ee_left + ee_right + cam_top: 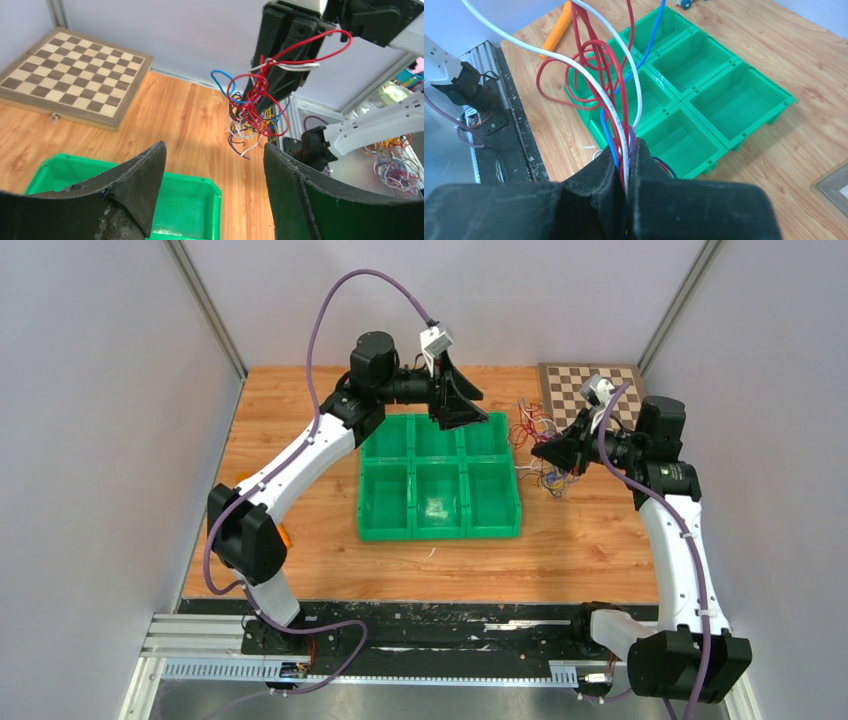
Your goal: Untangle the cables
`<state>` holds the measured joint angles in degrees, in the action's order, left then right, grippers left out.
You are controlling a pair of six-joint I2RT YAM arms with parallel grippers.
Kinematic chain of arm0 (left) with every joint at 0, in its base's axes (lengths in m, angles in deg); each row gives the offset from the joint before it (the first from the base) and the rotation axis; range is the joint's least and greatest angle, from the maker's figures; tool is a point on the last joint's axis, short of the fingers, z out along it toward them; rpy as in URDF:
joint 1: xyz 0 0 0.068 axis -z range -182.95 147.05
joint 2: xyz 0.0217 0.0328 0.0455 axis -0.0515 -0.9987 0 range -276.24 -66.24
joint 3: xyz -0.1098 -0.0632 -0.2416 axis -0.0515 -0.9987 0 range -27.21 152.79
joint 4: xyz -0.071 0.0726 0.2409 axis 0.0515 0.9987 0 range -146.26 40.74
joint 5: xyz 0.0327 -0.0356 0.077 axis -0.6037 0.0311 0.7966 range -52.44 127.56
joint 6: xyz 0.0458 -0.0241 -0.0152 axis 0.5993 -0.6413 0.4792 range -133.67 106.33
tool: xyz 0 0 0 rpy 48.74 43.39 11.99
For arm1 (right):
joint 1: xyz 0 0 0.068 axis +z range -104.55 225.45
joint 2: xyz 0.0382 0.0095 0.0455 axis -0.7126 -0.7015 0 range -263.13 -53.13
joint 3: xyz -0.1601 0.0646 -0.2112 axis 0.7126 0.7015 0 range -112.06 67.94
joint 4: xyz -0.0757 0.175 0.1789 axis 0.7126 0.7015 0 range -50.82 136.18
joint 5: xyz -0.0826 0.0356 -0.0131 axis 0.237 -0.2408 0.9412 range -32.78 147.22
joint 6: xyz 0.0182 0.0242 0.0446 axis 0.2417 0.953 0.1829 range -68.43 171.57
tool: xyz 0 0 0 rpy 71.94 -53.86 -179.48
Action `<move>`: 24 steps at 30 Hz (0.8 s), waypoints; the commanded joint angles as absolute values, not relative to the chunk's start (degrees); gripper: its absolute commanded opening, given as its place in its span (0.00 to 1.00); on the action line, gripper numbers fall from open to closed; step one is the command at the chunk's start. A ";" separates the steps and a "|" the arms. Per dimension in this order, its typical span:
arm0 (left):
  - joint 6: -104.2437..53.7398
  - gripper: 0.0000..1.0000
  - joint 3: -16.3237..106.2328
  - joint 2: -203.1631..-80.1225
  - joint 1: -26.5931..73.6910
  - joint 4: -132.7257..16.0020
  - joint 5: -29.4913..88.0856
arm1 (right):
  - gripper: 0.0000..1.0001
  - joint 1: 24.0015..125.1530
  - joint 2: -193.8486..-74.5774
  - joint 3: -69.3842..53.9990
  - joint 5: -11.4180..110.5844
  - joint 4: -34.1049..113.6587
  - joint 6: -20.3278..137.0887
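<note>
- Right claw [626, 155]: pressed together, pinching several strands of the cables [252, 107] at once (red, white and blue run between its pads). Judged a holding grip, anchoring the knot so that the other arm can work on it.
- Cables: one tangled clump of red, blue, white, yellow and dark strands. It hangs from the right claw, just beside the right edge of the green tray [440, 535] and in front of the chessboard [575, 390]. Whether its lowest loops touch the surface [300, 440] cannot be told.
- Left claw [214, 150]: spread wide and holding nothing, poised above the far row of the tray. It is aimed at the clump, which shows between its two fingers in the left wrist view. Probably placed to reach in for a single loose loop.
- Green tray: six compartments, no cable seen inside. Likely meant to receive separated strands.
- Progress: judged early, with no strand seen apart from the clump.
- Risk: pulling a loop from the dense middle may tighten the knot.
</note>
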<state>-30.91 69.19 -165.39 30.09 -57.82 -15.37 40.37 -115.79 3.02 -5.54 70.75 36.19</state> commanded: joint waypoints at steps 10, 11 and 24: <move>-14.25 0.77 69.37 -159.11 35.67 -58.48 -15.82 | 0.00 40.43 -116.47 1.34 -7.83 75.37 33.31; -13.84 0.76 69.59 -159.08 35.88 -58.42 -15.68 | 0.00 40.44 -116.30 1.51 -7.09 75.64 33.05; 0.30 0.71 67.10 -157.11 41.89 -52.35 -8.65 | 0.00 41.50 -114.76 2.82 -5.70 76.67 33.23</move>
<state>-5.33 67.48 -159.23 41.23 -53.86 -12.37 41.20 -116.35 3.41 -3.99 76.87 33.26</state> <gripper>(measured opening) 0.727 0.059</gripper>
